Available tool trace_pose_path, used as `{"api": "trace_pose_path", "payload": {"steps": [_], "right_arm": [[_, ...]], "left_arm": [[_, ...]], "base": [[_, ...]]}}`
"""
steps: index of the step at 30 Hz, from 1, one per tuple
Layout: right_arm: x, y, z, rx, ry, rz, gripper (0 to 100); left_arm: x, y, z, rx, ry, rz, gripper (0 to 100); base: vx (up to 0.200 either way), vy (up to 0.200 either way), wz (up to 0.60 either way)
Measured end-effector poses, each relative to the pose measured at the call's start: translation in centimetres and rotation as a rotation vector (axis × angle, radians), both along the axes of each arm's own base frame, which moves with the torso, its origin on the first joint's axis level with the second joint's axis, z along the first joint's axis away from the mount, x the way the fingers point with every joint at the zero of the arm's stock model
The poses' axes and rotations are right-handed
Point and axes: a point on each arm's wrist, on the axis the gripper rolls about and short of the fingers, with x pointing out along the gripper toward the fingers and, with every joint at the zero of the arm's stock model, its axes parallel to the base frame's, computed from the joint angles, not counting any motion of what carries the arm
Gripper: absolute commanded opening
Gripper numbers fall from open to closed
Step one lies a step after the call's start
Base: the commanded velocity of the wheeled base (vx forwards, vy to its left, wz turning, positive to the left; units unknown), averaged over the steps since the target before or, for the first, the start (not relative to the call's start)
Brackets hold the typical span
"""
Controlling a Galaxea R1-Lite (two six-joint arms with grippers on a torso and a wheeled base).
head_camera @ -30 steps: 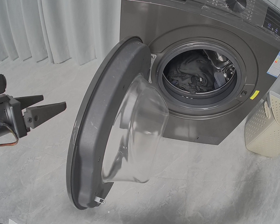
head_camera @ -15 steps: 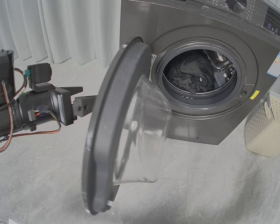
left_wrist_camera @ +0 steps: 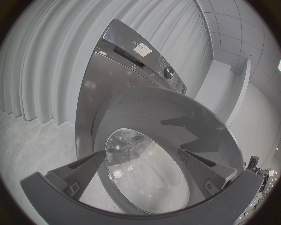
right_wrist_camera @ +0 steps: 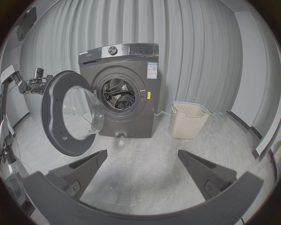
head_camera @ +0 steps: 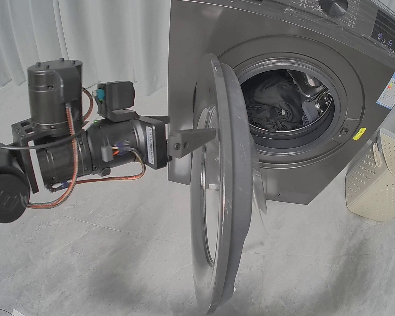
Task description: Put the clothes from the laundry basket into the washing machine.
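With jaws spread, our left gripper (left_wrist_camera: 141, 151) meets the upright door (head_camera: 240, 183) straight ahead, with the clothes (head_camera: 271, 103) beyond it inside the washing machine (head_camera: 203, 32), well apart from our likewise-spread right gripper (right_wrist_camera: 142, 153).

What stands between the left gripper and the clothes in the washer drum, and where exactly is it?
The washer door, partly open, stands between them. The left gripper is at the door's outer face; the clothes lie in the drum beyond the door's inner side.
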Motion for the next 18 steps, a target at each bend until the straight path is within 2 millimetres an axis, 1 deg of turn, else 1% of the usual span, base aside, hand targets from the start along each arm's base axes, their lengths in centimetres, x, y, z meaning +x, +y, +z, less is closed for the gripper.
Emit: {"api": "trace_pose_path", "payload": {"steps": [7, 18], "right_arm": [[0.0, 0.0, 0.0, 0.0, 0.0, 0.0, 100], [0.0, 0.0, 0.0, 0.0, 0.0, 0.0, 100]], "left_arm": [[1.6, -2.1, 0.1, -0.017, -0.021, -0.01, 100], [3.2, -4.8, 0.6, -0.046, -0.044, -0.018, 100]], "base": [[0.0, 0.0, 0.0], [0.0, 0.0, 0.0]]}}
